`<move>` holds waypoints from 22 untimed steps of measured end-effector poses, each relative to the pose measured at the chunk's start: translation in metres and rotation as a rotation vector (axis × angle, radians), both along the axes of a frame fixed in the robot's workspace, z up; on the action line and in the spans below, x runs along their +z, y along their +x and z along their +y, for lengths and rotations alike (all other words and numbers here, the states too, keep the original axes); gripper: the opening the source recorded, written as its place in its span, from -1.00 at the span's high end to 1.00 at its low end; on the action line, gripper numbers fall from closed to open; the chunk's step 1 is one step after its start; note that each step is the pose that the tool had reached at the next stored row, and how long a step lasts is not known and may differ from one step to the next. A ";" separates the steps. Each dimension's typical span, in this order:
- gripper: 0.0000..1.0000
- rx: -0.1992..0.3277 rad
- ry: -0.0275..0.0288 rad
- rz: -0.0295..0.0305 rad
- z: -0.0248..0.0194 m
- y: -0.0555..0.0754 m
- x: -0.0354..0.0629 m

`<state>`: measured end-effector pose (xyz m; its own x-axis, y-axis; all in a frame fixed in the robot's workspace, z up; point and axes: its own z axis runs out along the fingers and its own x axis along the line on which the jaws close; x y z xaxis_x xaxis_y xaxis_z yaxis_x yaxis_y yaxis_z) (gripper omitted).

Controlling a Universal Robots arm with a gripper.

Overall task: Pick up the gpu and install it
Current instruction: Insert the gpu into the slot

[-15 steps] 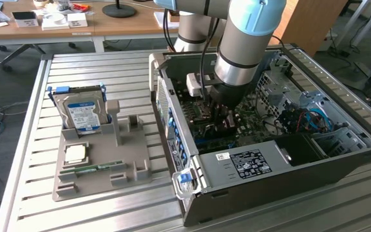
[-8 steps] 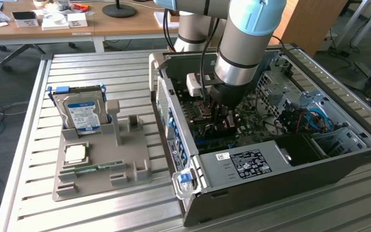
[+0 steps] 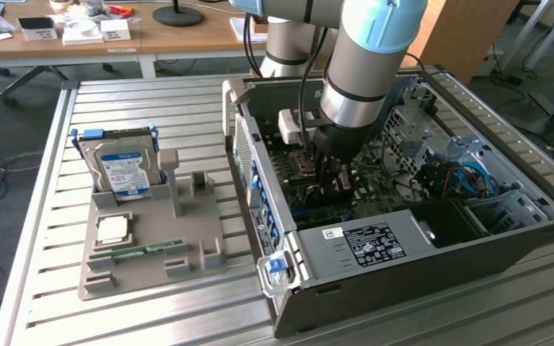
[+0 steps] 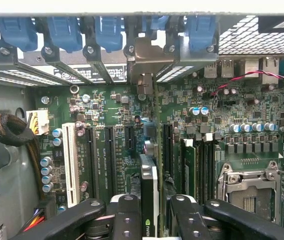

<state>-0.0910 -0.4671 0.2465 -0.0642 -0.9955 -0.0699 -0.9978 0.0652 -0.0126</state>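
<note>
Fingers [image 4: 134, 220] clamp gpu [image 4: 149, 192] | upright between them | over motherboard [image 4: 106, 115]

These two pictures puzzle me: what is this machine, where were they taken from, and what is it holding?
The big grey and blue tube is a robot arm. One picture comes from a camera standing off to the side; the other from a camera on the arm's wrist, looking down past its end effector.

The arm reaches into an open computer case lying on a slatted metal table. The black fingers are closed on the gpu, a thin card standing on edge over the green motherboard, in line with its long slots.

On the exterior view's left, a grey tray holds a hard drive, a memory stick and a square chip.
</note>
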 end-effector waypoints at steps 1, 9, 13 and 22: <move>0.46 0.000 0.0002 -0.0003 0.0000 0.000 -0.0005; 0.46 0.000 0.0004 -0.0006 0.0000 -0.001 -0.0016; 0.46 0.000 0.0022 -0.0018 0.0000 -0.003 -0.0017; 0.46 0.000 0.0055 -0.0041 -0.0003 -0.005 -0.0019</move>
